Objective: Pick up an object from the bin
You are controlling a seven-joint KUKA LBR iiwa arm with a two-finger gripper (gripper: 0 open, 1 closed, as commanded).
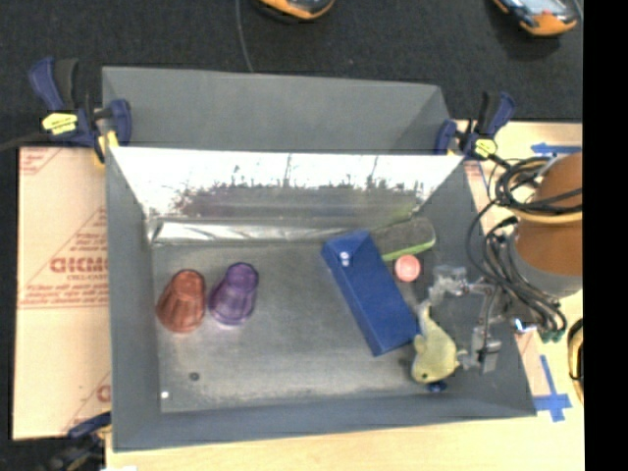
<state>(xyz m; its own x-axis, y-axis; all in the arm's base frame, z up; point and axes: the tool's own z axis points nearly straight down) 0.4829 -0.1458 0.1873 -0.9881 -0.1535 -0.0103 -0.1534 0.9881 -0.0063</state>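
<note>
My gripper (pixel 465 316) is low at the bin's right side, against the right wall, its fingers apart with nothing between them. Just left of its nearer finger lies a pale yellow soft toy (pixel 433 353), in the front right corner. A small pink ball (pixel 407 268) sits just left of the farther finger. A blue rectangular box (pixel 367 290) lies slantwise to the left of both. Behind the pink ball rests a dark green oblong thing (pixel 406 236).
A red cup (pixel 183 300) and a purple cup (pixel 235 292) lie side by side on the left of the bin floor. Bare floor lies between them and the blue box. The arm with its cables stands over the right rim.
</note>
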